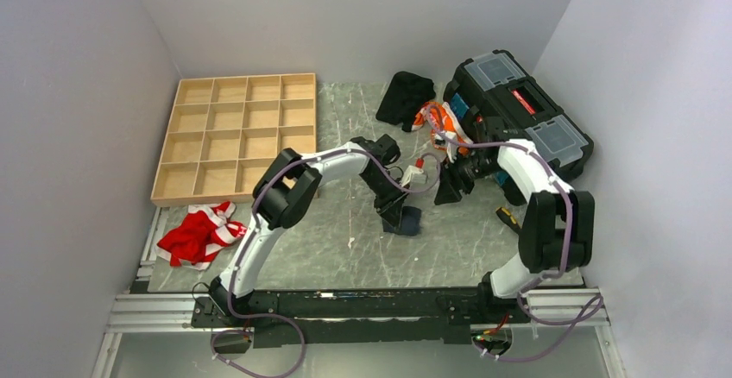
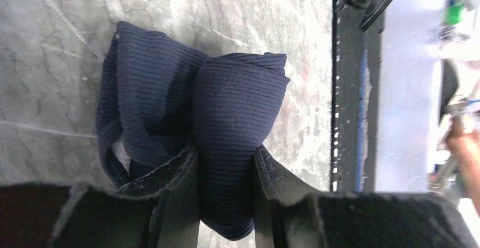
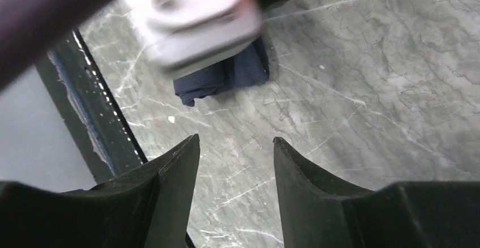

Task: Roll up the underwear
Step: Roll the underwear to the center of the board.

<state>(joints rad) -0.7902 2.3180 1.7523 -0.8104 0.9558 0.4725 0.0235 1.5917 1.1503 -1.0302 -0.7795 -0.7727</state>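
- Left gripper (image 2: 225, 166) is clamped on the navy underwear (image 2: 147, 89). Its two black fingers (image 2: 181, 174) press on either side of a thick rolled fold of ribbed fabric that runs between them.
- From the left wrist camera, the garment is bunched into two lobes. The one in the grip is rounded and doubled over. The other lies loose on the table to its left, with a bit of white showing near its lower edge.
- From the top camera, the navy underwear sits on the grey marble table (image 1: 345, 248), roughly midway between the two arms. It is nearer the black front rail (image 1: 371, 296) than the back wall, and the left arm bends down over it.
- Right gripper (image 3: 235, 146) is half open with nothing between its fingers, only bare marble below. It is held above the table, just right of the left wrist and apart from the garment.
- In the right wrist view the underwear is a small dark patch beyond the fingertips, partly hidden by the blurred white and red housing (image 3: 192, 16) of the left arm.
- A wooden compartment tray (image 1: 233, 136) lies at the back left, and a red and white garment (image 1: 200, 233) sits near its front edge.
- A black toolbox (image 1: 518, 102) stands at the back right, with a black cloth (image 1: 406, 95) and an orange and white garment (image 1: 440, 119) beside it.
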